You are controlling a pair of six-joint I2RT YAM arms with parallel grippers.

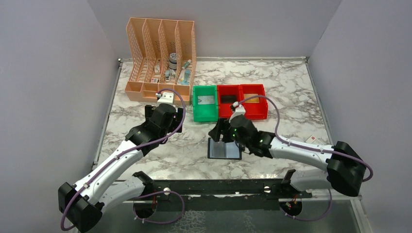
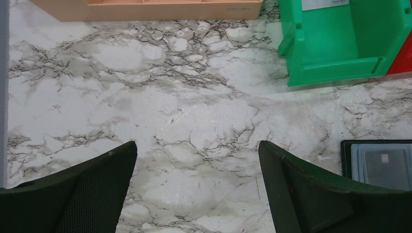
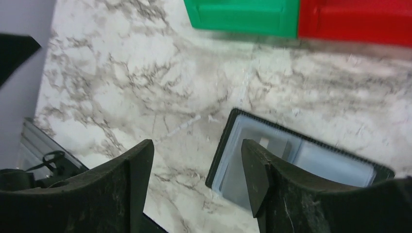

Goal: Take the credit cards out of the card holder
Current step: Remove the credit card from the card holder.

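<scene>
Marble-patterned table [image 1: 194, 162] fills the space between grey walls, and on it your card holder [image 1: 221, 151] lies opened flat near the front edge. It is well short of the bins, with its grey-blue inner panels facing up. Your right fingers [image 1: 219, 130] hang over its far edge. From the right wrist you see them partly spread, gripping nothing, with bare marble showing between them. One tip overlaps the holder's left panel (I cannot tell whether it actually touches the panel). A greyish card [image 3: 284, 148] sits under the clear pocket of that panel, inside the holder. Your left fingers [image 2: 82, 194] are spread wide over bare table, holding nothing. They are near the front of the peach file organizer [image 1: 160, 58] and to the left of the green bin [image 1: 204, 118]. Two red bins [image 1: 228, 115] stand in a row just beside the green one. Off to the right, beside your right arm and well apart from the holder, lies what looks like a small white card with a red mark [image 1: 311, 139], though it is too small to be sure.
</scene>
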